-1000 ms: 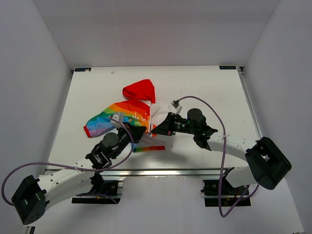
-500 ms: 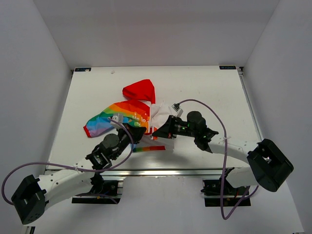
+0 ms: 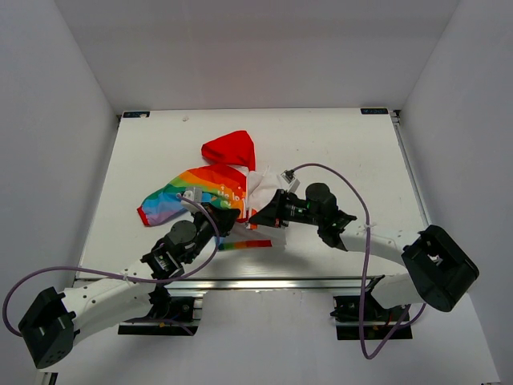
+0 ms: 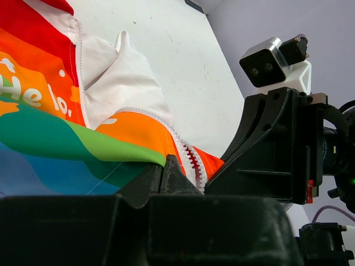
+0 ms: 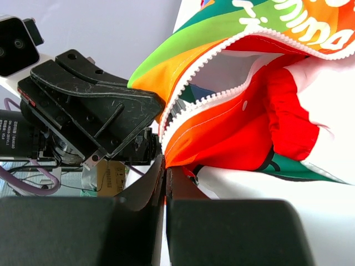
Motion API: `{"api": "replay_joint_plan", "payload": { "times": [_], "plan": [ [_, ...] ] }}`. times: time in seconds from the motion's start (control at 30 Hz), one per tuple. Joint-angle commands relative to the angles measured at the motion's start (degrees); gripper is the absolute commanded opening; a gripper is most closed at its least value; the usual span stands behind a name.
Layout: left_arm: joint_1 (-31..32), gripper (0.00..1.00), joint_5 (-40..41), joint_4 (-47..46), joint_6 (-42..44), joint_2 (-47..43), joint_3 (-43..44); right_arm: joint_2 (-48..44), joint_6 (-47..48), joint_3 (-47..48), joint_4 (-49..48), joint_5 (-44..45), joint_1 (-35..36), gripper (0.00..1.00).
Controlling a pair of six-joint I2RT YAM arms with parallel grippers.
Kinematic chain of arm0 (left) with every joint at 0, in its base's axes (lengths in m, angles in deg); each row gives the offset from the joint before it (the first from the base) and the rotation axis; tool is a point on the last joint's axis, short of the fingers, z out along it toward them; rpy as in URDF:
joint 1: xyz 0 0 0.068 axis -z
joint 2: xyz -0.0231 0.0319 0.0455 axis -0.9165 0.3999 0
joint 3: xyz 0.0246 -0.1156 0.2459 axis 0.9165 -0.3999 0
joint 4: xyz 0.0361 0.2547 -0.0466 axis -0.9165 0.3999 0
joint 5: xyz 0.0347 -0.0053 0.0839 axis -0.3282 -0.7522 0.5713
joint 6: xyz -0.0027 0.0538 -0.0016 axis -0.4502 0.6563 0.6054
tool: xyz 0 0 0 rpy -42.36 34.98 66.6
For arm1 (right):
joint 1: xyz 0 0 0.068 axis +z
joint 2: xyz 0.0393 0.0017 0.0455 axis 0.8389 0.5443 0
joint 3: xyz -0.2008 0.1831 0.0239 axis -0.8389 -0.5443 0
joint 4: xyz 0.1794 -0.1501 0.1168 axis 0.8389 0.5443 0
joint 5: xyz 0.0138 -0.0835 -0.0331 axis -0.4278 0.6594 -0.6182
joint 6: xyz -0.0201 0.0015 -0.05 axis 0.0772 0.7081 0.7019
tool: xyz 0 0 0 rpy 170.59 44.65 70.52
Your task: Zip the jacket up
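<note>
The jacket [image 3: 210, 186] lies mid-table, red hood [image 3: 231, 148] toward the back and a rainbow sleeve [image 3: 160, 207] to the left. My left gripper [image 3: 229, 218] is shut on the rainbow front panel's lower edge [image 4: 133, 152], right beside the white zipper teeth [image 4: 187, 158]. My right gripper [image 3: 258, 215] faces it, shut on the orange-red lower edge [image 5: 222, 138] of the other front panel. In the right wrist view the two rows of zipper teeth [image 5: 222, 95] stand apart, showing the red lining. The two grippers almost touch.
A rainbow strip of hem [image 3: 244, 245] lies flat near the front edge of the white table [image 3: 345, 152]. White walls enclose the table on three sides. Purple cables [image 3: 362, 216] loop off both arms.
The right arm has stayed almost in place, still holding the hem. The left arm and the jacket have barely moved.
</note>
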Motion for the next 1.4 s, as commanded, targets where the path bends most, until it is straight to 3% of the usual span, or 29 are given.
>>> {"api": "replay_joint_plan", "payload": {
  "times": [0.0,0.7,1.37],
  "plan": [
    [0.41,0.0,0.94,-0.92,-0.24,-1.18,-0.5,0.66,-0.72,2.69,-4.22,-0.18,0.49,0.0],
    [0.49,0.0,0.59,-1.36,-0.5,-2.23,-1.64,1.37,-0.81,3.13,-3.61,2.72,0.57,0.0],
    [0.49,0.0,2.43,-0.13,-0.85,-2.94,-1.38,-0.48,-2.92,1.73,-5.1,-0.09,0.75,0.0]
  ]
}}
